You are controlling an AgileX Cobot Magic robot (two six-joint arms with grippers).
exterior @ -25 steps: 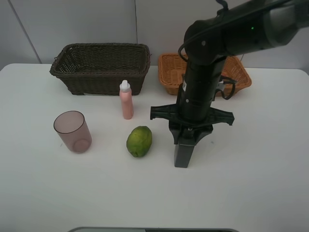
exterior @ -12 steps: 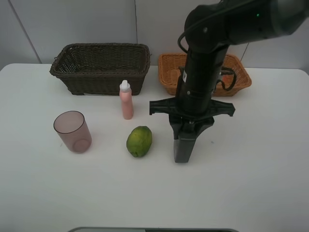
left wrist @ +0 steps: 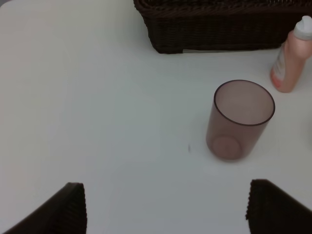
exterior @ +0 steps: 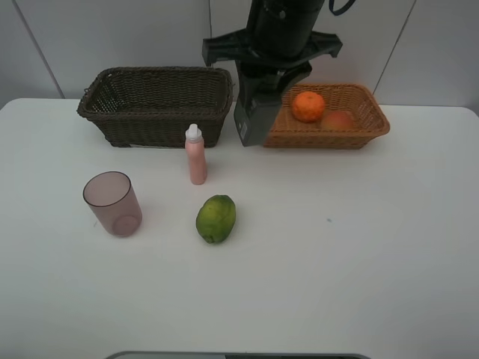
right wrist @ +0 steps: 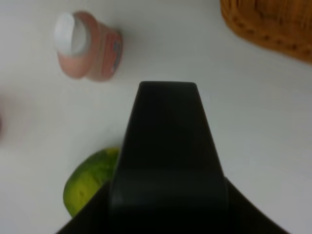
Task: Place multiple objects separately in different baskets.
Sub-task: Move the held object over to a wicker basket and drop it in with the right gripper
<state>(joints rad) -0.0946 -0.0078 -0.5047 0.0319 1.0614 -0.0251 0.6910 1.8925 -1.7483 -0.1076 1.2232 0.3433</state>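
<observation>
Overhead, the right fingers, clenched and seemingly empty, hang at upper centre; they should spread before straddling the green fruit, while the left fingers gape.

**No Legible Writing**

Finding no words, numbers or brand marks sharp enough for reading. Catching only a blurred label patch on the pink bottle and a pale tag at the foot of the dark brown basket, reading as smudges only.

Matte blk arm w/ wide crossbar, tapered dk-grey fingers, blk cable.
</observation>
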